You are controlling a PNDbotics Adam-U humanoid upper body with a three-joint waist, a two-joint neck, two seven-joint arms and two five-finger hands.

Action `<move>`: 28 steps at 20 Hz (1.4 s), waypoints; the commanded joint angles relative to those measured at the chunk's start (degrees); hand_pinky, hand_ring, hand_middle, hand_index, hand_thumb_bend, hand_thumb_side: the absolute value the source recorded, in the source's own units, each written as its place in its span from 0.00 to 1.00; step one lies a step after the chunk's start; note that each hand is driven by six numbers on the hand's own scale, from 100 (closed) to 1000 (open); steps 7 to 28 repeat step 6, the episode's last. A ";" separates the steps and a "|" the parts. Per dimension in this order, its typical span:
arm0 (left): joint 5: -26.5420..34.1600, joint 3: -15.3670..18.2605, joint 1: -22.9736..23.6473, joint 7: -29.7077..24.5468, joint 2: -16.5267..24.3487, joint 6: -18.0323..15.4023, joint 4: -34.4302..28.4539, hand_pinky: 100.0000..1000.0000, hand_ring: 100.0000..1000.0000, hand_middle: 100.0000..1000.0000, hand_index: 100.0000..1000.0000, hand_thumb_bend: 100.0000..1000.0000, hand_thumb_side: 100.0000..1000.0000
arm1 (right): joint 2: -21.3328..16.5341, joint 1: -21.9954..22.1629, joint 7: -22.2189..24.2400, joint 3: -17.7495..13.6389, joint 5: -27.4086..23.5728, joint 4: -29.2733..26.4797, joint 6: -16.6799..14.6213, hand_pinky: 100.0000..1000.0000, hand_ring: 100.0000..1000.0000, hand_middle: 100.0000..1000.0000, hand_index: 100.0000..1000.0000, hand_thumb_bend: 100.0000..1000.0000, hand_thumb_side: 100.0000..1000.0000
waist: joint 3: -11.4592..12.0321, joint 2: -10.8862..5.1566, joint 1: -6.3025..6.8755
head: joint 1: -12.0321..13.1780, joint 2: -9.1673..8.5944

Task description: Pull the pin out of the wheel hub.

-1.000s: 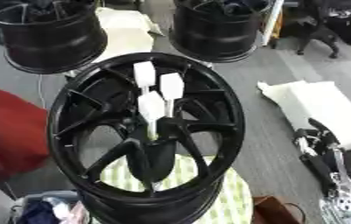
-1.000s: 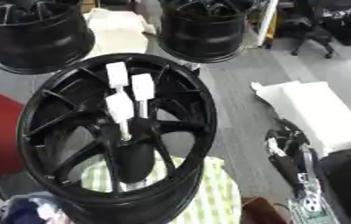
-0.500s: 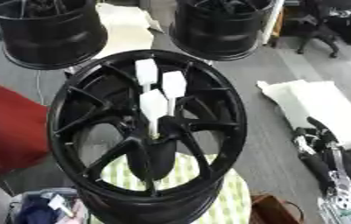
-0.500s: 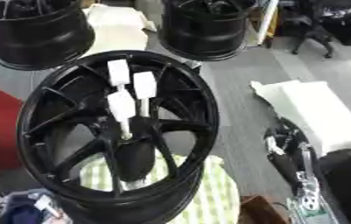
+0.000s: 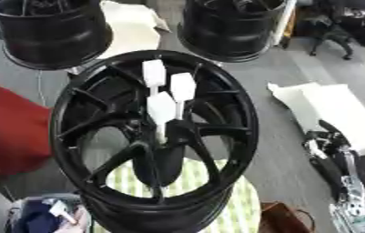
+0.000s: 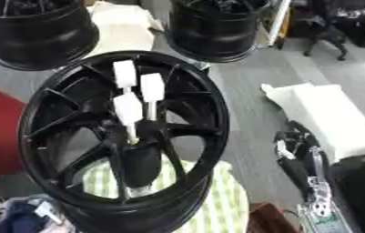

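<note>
Shows three white-capped pins (image 5: 161,107) standing in the hub (image 5: 166,136) of the black wheel (image 5: 233,136), right hand (image 5: 327,148) well apart at lower right, grasp impossible to tell; probably calls for reaching over, gripping one cap, pulling along its stem.

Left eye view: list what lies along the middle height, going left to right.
Red cloth → wheel → white-headed pins at its hub → white sheet → right hand.
</note>
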 commanded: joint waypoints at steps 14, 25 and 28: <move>2.11 -0.30 0.12 0.10 -1.10 2.06 -2.87 0.61 0.56 0.58 0.86 0.13 0.44 | -0.50 -0.74 0.24 0.02 -0.70 -1.19 -0.21 0.62 0.55 0.59 0.87 0.08 0.34 | -0.32 0.22 0.22 | 0.01 -0.12; 2.11 -0.30 0.12 0.10 -1.10 2.06 -2.87 0.61 0.56 0.58 0.86 0.13 0.44 | -0.50 -0.74 0.24 0.02 -0.70 -1.19 -0.21 0.62 0.55 0.59 0.87 0.08 0.34 | -0.32 0.22 0.22 | 0.01 -0.12; 2.11 -0.30 0.12 0.10 -1.10 2.06 -2.87 0.61 0.56 0.58 0.86 0.13 0.44 | -0.50 -0.74 0.24 0.02 -0.70 -1.19 -0.21 0.62 0.55 0.59 0.87 0.08 0.34 | -0.32 0.22 0.22 | 0.01 -0.12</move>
